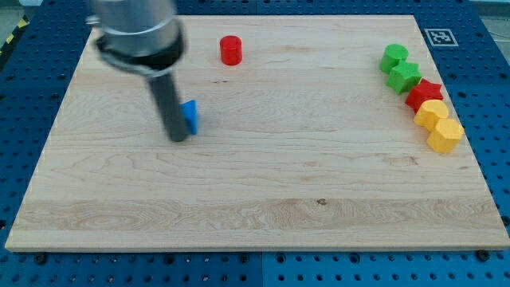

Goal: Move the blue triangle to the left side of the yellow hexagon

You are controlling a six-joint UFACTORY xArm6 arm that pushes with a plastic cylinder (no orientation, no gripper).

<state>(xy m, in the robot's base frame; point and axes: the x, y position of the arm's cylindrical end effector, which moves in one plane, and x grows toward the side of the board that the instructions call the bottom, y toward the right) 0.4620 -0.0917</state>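
Note:
The blue triangle (190, 115) lies on the wooden board (255, 191) in the view's upper left part. My tip (178, 138) stands right at its left side, touching or almost touching it, and the rod hides part of the block. The yellow hexagon (445, 135) lies far off at the view's right edge of the board, the lowest block in a line of blocks there.
A red cylinder (230, 50) stands near the view's top, right of the rod. At the view's right, a line runs downward: two green blocks (394, 57) (404, 76), a red star-like block (423, 93), two yellow blocks (432, 114).

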